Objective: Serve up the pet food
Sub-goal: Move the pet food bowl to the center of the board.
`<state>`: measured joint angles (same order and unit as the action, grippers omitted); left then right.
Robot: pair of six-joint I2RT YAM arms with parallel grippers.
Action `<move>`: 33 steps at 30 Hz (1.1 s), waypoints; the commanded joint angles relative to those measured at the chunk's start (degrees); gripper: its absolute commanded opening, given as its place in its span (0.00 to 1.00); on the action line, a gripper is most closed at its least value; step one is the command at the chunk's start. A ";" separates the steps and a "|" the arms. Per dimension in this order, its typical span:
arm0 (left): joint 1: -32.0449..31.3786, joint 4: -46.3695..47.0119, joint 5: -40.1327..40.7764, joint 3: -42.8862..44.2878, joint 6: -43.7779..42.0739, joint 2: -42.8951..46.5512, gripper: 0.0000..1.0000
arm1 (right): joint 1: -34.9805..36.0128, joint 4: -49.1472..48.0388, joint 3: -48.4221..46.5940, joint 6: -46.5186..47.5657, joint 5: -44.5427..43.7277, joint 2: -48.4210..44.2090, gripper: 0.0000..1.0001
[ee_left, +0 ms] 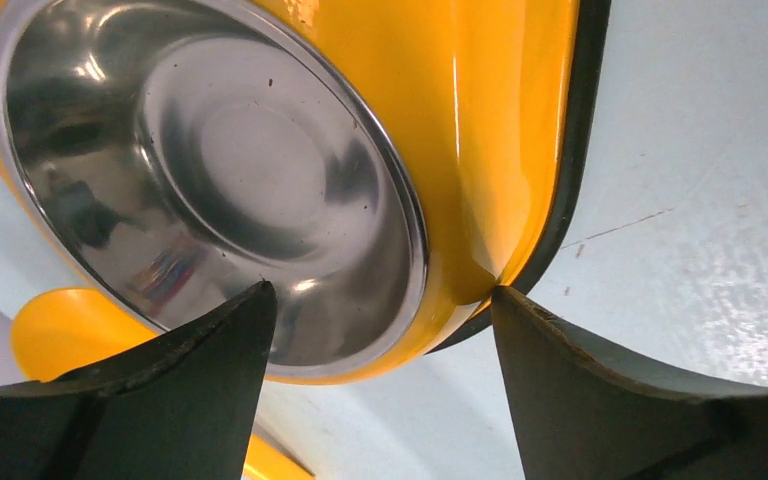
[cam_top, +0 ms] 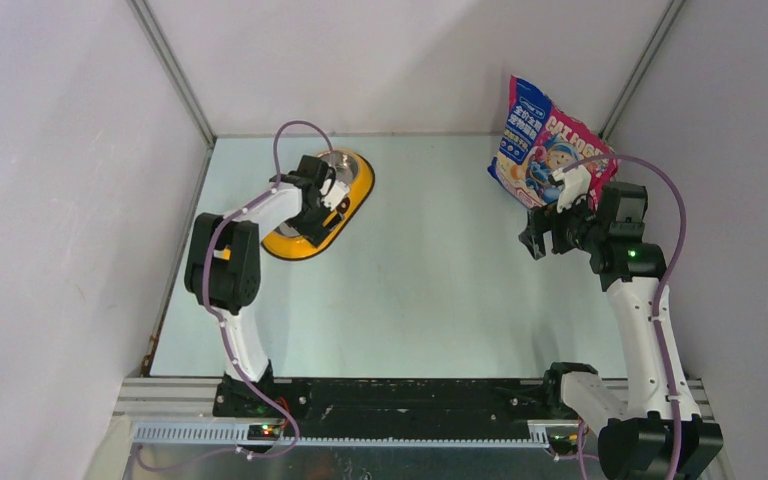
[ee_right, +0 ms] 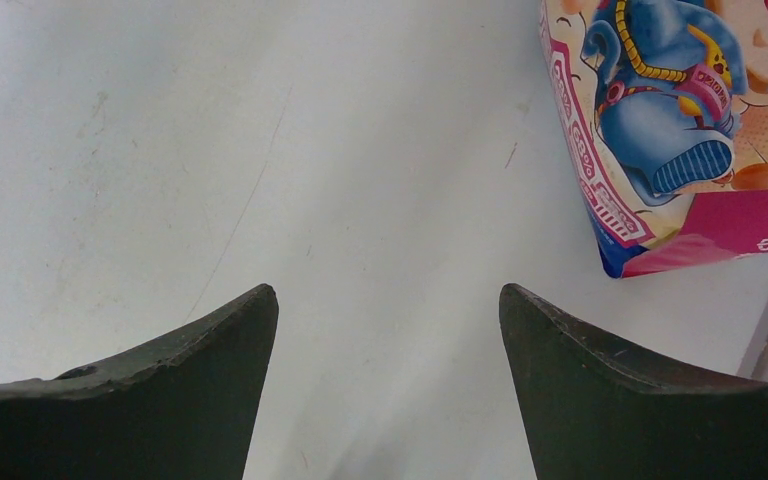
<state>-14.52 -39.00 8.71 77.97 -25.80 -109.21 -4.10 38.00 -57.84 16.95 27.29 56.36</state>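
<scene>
Pet food pouch: the pouch (cam_top: 545,150) stands at the far right of the table (cam_top: 440,290), near the back corner post.
Right gripper: the right gripper (cam_top: 532,238) has its jaws apart and holds nothing. It hangs over bare table just beside the pouch and does not touch it.
Left gripper: the left gripper (cam_top: 332,195) is also spread wide, with nothing between the fingers, low over the yellow feeder (cam_top: 295,245).
Feeder: one steel bowl (ee_left: 210,180) shows between the left fingers (ee_left: 190,400).
Contact with feeder: I cannot tell.
</scene>
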 commanded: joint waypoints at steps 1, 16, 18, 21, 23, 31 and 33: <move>1.19 1.33 4.99 2.07 -3.46 -0.77 0.85 | 0.27 -1.70 -0.08 -0.54 1.27 -0.46 0.84; 3.35 5.55 8.51 1.55 -4.20 4.07 0.86 | 0.23 -1.53 -0.05 -0.61 1.93 -0.88 0.84; 3.43 6.09 9.40 1.71 -4.05 4.42 0.86 | 0.15 -1.52 -0.07 -0.67 2.02 -0.96 0.84; 3.45 7.22 12.83 1.89 -3.62 3.67 0.86 | 0.08 -1.44 -0.08 -0.62 2.19 -0.99 0.84; 3.49 7.76 14.19 1.90 -3.46 3.02 0.87 | 0.06 -1.44 -0.08 -0.56 2.28 -0.99 0.84; 3.98 10.52 17.14 1.64 -2.28 1.92 0.86 | 0.06 -1.35 -0.03 -0.52 2.30 -0.81 0.84; 4.18 11.19 17.67 2.02 -1.81 1.97 0.86 | 0.06 -1.35 -0.03 -0.54 2.30 -0.81 0.84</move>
<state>-11.33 -32.34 23.03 78.35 -28.73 -108.18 -4.10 38.02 -57.84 16.93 28.73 56.34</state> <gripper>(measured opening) 0.864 0.840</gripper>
